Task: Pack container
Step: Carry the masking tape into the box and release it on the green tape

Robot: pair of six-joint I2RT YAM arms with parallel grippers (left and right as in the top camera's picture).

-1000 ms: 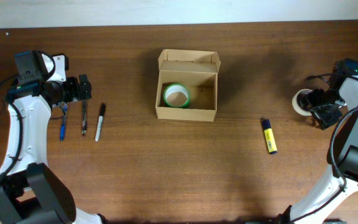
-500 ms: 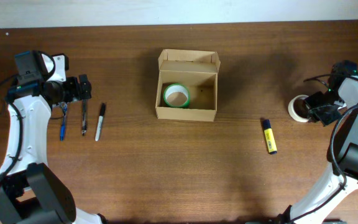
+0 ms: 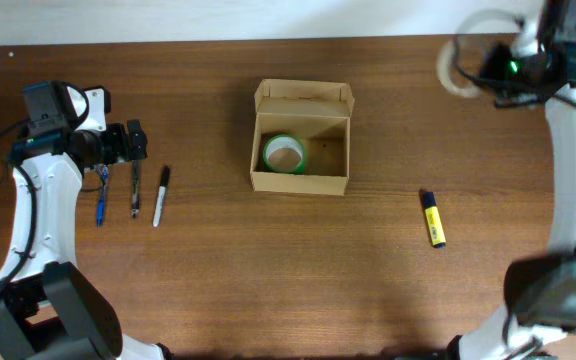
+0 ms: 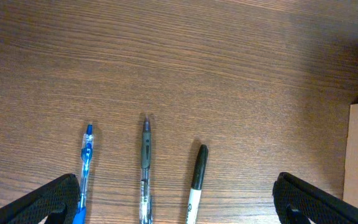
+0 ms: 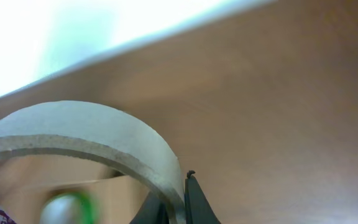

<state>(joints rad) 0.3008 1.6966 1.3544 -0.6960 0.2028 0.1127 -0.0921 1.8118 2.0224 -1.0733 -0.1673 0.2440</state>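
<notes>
Up by the table's far right corner, the right gripper (image 3: 495, 72) is clamped on the wall of a white tape roll (image 5: 89, 134). In the wrist view its dark fingertips (image 5: 196, 198) pinch the cardboard ring at one edge, and the rest of the roll juts out unsupported. The overhead view shows the roll only as a pale blur, so its exact tilt is hard to read. The container (image 3: 300, 184) sits open at mid-table, well apart from this hand, with its flap lid standing along the far side and a green tape roll (image 3: 285, 154) already lying in its left half. The right half looks free, and that is the spot to aim for. The carry should probably come in over the box's right wall, clear of the upright flap, then lower the roll flat beside the green one before the fingers part. An edge pinch like this could let the roll swing, so a steady pace seems wise. A yellow highlighter (image 3: 433, 218) lies near that path, low enough to pass over. The left gripper (image 3: 135, 140) hangs with fingers apart over a blue pen (image 4: 86, 165), a grey pen (image 4: 145, 165) and a black marker (image 4: 197, 174).
</notes>
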